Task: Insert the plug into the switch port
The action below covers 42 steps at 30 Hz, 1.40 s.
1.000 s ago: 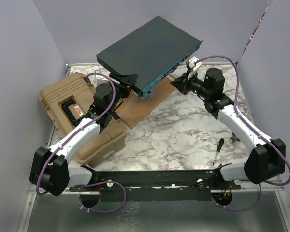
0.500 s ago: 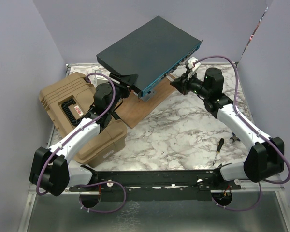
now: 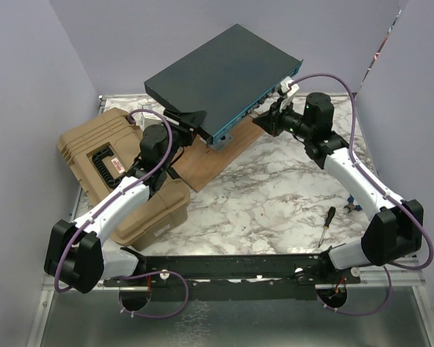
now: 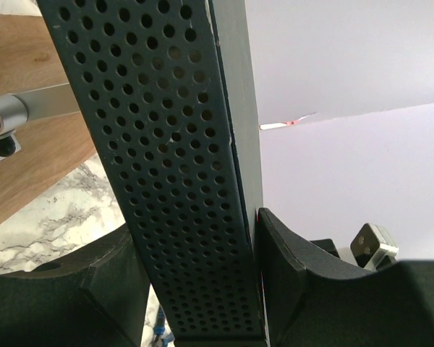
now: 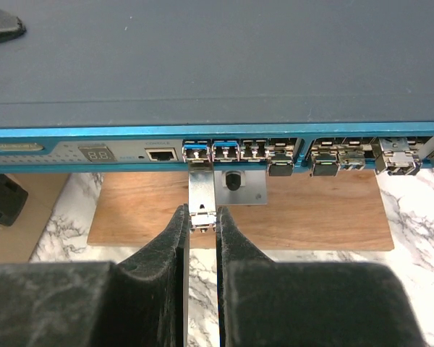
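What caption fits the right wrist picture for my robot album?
The right gripper pinches the silver plug, its tip meeting a port on the switch.

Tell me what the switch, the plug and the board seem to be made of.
The switch: probably painted metal, matte dark grey, perforated side, teal front. The plug: bare metal, shiny silver. The board: wood or wood-look laminate, brown grain visible.

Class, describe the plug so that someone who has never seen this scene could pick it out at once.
Find the dark grey switch above a wooden board. Along its teal front face, a flat silver plug sticks out at the port row. It alone is pinched in the right gripper; the rest sit inside their ports.
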Available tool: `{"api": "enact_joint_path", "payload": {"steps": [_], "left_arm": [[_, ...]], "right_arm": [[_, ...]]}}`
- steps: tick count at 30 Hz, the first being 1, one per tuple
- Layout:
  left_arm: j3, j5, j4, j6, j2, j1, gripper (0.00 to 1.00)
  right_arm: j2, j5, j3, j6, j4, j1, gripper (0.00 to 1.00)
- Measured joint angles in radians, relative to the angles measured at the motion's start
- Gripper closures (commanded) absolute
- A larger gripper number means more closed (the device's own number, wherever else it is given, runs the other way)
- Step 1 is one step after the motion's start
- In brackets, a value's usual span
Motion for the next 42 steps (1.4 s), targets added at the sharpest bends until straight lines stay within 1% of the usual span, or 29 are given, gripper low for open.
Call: {"api": "enact_joint_path", "payload": {"steps": [6, 9, 13, 17, 20, 23, 26, 29, 31, 32, 33, 34, 38, 40, 42], "left_arm": [[0.000, 0.004, 0.000, -0.003, 0.000, 0.003, 0.89], [0.000, 0.006, -0.001, -0.003, 0.000, 0.003, 0.91], [-0.001, 0.008, 0.000, -0.004, 0.000, 0.003, 0.91], [-0.005, 0.008, 0.006, -0.008, 0.000, 0.003, 0.91], [-0.006, 0.008, 0.009, -0.011, 0.000, 0.004, 0.91], [-0.007, 0.008, 0.011, -0.011, 0.000, 0.004, 0.91], [-0.011, 0.008, 0.018, -0.014, 0.000, 0.003, 0.91], [-0.014, 0.008, 0.022, -0.015, 0.000, 0.003, 0.91], [-0.014, 0.007, 0.022, -0.016, -0.001, 0.003, 0.91], [-0.014, 0.007, 0.022, -0.016, -0.001, 0.003, 0.91], [-0.014, 0.007, 0.022, -0.017, -0.001, 0.003, 0.91], [-0.014, 0.008, 0.022, -0.017, -0.001, 0.003, 0.91], [-0.014, 0.008, 0.022, -0.017, -0.002, 0.003, 0.91], [-0.014, 0.008, 0.022, -0.018, -0.002, 0.003, 0.91], [-0.014, 0.008, 0.022, -0.018, -0.002, 0.003, 0.91]], "right_arm": [[0.030, 0.000, 0.062, 0.012, -0.081, 0.006, 1.00], [0.042, 0.007, 0.068, 0.018, -0.077, 0.017, 1.00], [0.066, 0.040, 0.069, 0.054, -0.020, 0.039, 0.98], [0.084, 0.061, 0.067, 0.102, 0.026, 0.049, 0.85], [0.088, 0.066, 0.065, 0.134, 0.040, 0.050, 0.68], [0.078, 0.085, 0.040, 0.154, 0.080, 0.054, 0.58], [0.047, 0.107, -0.005, 0.159, 0.127, 0.055, 0.51], [-0.006, 0.115, -0.051, 0.158, 0.145, 0.052, 0.50], [-0.042, 0.119, -0.075, 0.154, 0.154, 0.049, 0.51], [-0.058, 0.121, -0.085, 0.151, 0.157, 0.048, 0.53], [-0.071, 0.123, -0.093, 0.148, 0.161, 0.047, 0.58], [-0.082, 0.126, -0.101, 0.146, 0.162, 0.046, 0.65], [-0.090, 0.132, -0.109, 0.132, 0.162, 0.046, 0.96], [-0.085, 0.131, -0.110, 0.126, 0.161, 0.046, 1.00], [-0.078, 0.127, -0.110, 0.124, 0.161, 0.046, 1.00]]}}
